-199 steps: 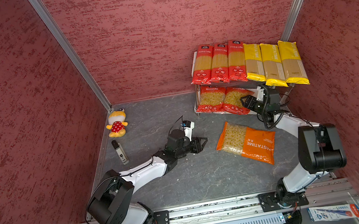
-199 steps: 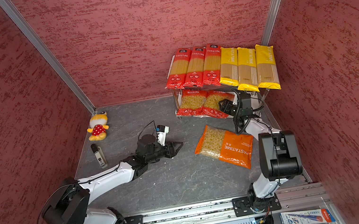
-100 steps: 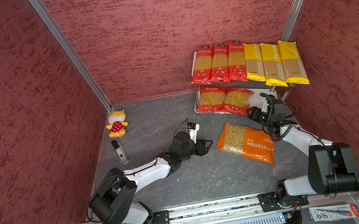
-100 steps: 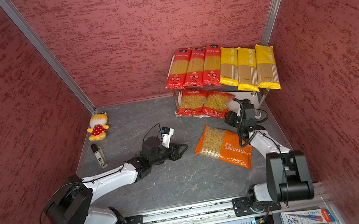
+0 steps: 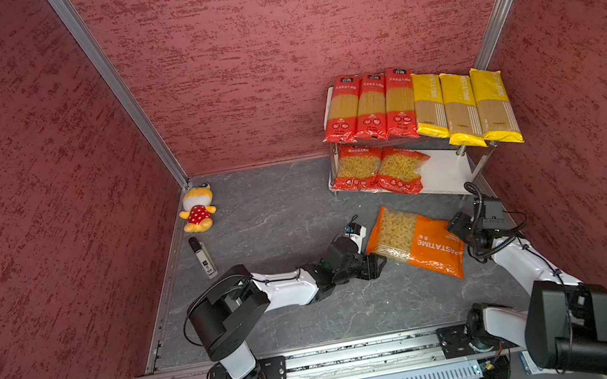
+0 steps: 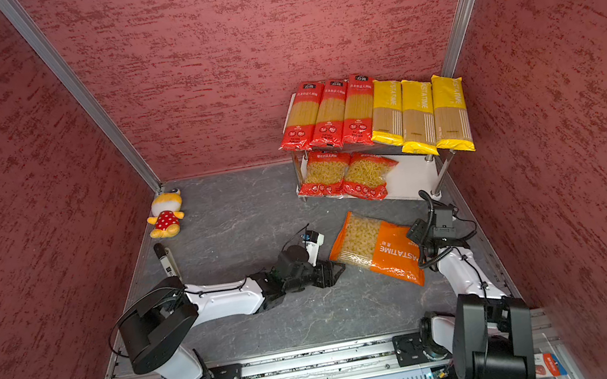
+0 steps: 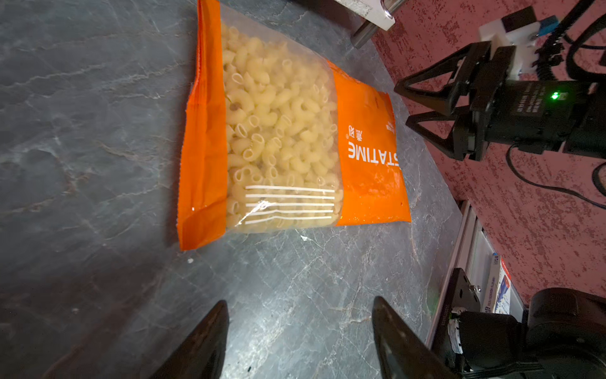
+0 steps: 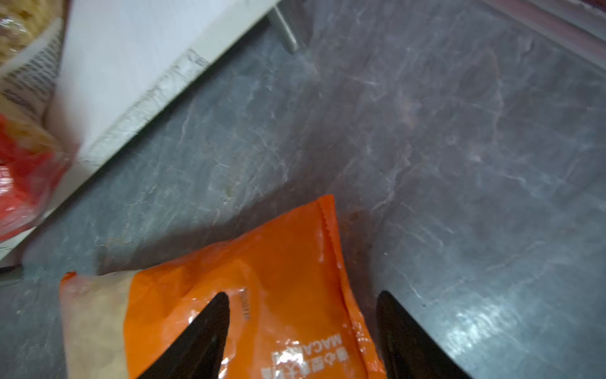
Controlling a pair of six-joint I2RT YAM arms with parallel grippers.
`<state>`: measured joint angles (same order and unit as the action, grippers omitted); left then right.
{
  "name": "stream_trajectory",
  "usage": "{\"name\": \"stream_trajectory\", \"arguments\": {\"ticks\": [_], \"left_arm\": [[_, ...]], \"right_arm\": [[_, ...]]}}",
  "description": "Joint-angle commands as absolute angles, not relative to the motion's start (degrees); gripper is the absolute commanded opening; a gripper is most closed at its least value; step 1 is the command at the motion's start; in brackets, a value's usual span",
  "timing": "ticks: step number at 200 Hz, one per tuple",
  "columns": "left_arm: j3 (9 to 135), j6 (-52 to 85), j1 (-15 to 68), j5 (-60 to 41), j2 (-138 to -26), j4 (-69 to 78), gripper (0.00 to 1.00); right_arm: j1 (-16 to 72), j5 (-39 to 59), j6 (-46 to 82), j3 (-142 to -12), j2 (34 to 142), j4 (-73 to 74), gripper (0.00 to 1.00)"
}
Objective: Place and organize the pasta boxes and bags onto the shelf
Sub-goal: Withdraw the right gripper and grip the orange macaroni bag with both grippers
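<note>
Orange macaroni bag (image 5: 414, 240) flat on counter (image 5: 276, 212), shelf (image 5: 446, 173) just behind it. Left jaws spread, empty, just short of bag's clear end. Right jaws spread at bag's orange end, straddling its side edge, nothing pinched.

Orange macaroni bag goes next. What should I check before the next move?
1. Left gripper open, empty: ok.
2. Right gripper open, empty: ok.
3. Orange bag flat on the table, between both grippers: ok.
4. Bare room on the shelf, lower board, beside the red curly-pasta bags: ok.
5. Room on the top tier: not ok, six long bags fill it.
6. Right fingers touching the bag: cannot tell.
</note>
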<state>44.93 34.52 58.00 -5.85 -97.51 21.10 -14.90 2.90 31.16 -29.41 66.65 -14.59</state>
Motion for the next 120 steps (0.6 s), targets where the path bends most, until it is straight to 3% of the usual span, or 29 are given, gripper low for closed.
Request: {"name": "stream_trajectory", "arguments": {"ticks": [1,40,76,120], "left_arm": [[45.6,35.9,58.4,-2.6,-98.1,22.2,0.69],[44.7,36.7,57.1,-2.2,-97.2,21.8,0.69],[42.9,37.0,54.5,-0.9,-95.2,19.4,0.69],[40.1,35.6,47.9,-0.6,-89.3,13.6,0.69]], "right_arm": [[-15.0,8.0,31.4,-29.7,68.9,-14.3,0.68],[-10.3,15.2,37.3,-24.6,66.8,-12.6,0.62],[6.8,11.2,47.4,-22.2,63.1,-11.4,0.6],[22.4,9.5,49.9,-31.3,75.0,-8.3,0.59]]}}
